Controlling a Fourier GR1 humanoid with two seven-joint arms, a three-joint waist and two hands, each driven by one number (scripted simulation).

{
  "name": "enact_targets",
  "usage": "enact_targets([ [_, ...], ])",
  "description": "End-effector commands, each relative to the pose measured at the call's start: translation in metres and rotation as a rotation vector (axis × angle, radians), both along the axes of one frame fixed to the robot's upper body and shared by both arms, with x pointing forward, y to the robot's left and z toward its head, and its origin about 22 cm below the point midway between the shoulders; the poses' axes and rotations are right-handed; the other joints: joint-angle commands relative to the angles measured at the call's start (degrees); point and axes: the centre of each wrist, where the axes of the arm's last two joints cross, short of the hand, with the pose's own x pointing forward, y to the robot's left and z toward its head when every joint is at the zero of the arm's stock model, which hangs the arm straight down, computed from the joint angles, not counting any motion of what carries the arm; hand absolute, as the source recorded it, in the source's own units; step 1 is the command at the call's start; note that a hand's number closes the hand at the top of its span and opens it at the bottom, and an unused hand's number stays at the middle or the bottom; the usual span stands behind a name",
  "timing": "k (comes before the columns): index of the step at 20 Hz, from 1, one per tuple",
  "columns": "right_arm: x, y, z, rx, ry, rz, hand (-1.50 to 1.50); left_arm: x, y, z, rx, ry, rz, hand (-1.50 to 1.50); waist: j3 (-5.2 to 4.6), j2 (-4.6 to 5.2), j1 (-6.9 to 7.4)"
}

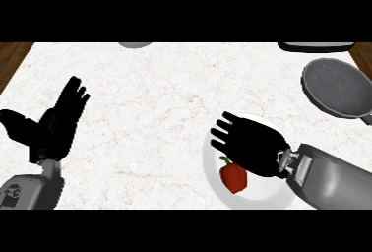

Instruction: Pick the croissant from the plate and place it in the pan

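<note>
A white plate (265, 197) lies at the lower right of the marble counter. My right hand (254, 145) is over the plate's upper half, with its fingers curled down. Only a thin tan sliver of the croissant (228, 116) shows at the fingertips; the hand hides the rest of it. A red pepper (234, 178) lies on the plate just below the hand. The grey pan (338, 87) sits at the right edge, up and to the right of the plate. My left hand (56, 125) rests open at the left, fingers up.
A grey round object (135, 45) peeks in at the counter's top edge. A dark item with a pale rim (316, 47) sits at the top right, above the pan. Brown wood (13, 54) borders the counter at the left and right.
</note>
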Motion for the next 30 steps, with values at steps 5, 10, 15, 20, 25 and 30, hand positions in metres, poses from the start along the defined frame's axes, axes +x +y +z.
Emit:
enact_targets([
  [5, -0.029, 0.018, -0.023, 0.009, -0.021, -0.001, -1.5, -0.003, 0.005, -0.008, 0.008, 0.003, -0.006, 0.0, -0.01, 0.04, 0.07],
  [10, -0.016, 0.026, -0.037, -0.028, -0.05, -0.042, -1.5, -0.01, -0.008, -0.004, -0.004, -0.015, 0.004, 0.0, 0.0, 0.07, 0.36],
  [15, 0.016, 0.027, -0.039, -0.035, -0.074, -0.07, -1.5, 0.001, -0.012, 0.014, -0.004, 0.005, -0.02, 0.0, 0.01, 0.13, 0.42],
  [20, 0.024, 0.009, -0.057, -0.045, -0.04, -0.061, -1.5, -0.011, -0.001, 0.004, -0.014, -0.005, -0.012, 0.0, 0.0, 0.12, 0.46],
  [25, 0.035, 0.01, -0.082, -0.084, -0.043, -0.079, -1.5, -0.013, 0.002, -0.011, 0.001, -0.012, 0.006, 0.0, 0.0, 0.14, 0.47],
  [30, 0.03, 0.021, -0.101, -0.045, -0.018, -0.078, -1.5, -0.001, 0.012, -0.001, 0.015, -0.008, 0.002, 0.0, 0.0, 0.15, 0.38],
])
